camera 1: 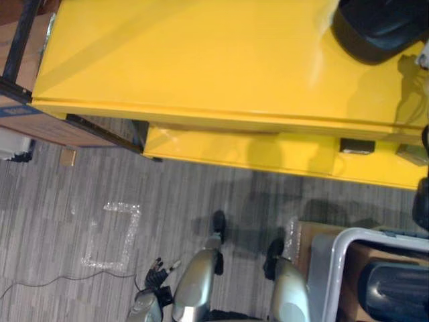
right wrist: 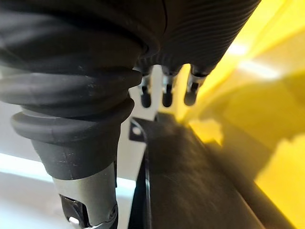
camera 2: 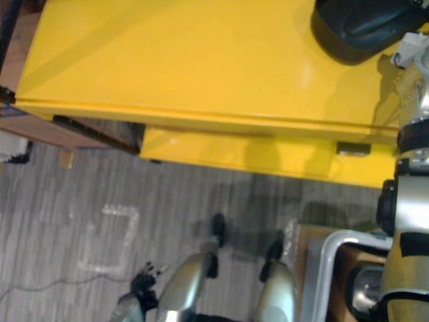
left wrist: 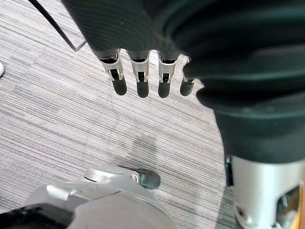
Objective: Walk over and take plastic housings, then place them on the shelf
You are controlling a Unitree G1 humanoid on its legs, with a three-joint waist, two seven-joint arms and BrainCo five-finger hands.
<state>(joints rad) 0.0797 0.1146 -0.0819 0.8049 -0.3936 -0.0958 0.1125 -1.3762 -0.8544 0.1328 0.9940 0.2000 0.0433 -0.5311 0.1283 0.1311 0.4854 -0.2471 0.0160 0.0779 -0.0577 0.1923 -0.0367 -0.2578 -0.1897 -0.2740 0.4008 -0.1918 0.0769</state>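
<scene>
Two black plastic housings are in sight. One housing lies on the top tier of the yellow shelf, at its far right corner. A second housing sits inside a grey plastic crate on the floor at the robot's right.

In the right wrist view the right hand hangs with its fingers straight and loose, curled round nothing. Their dark tips hover just above a dark moulded surface, with yellow shelf surface right beside it. I cannot tell whether the tips touch it.

The left hand hangs low at the robot's left side, fingers straight and slack, pointing down at the grey striped carpet and holding nothing.

Below the shelf's top tier a lower yellow tier juts toward the robot. The crate rests against a cardboard box. A pale tape outline marks the carpet to the left, well apart from the crate. Another cardboard box stands by the shelf's left end.
</scene>
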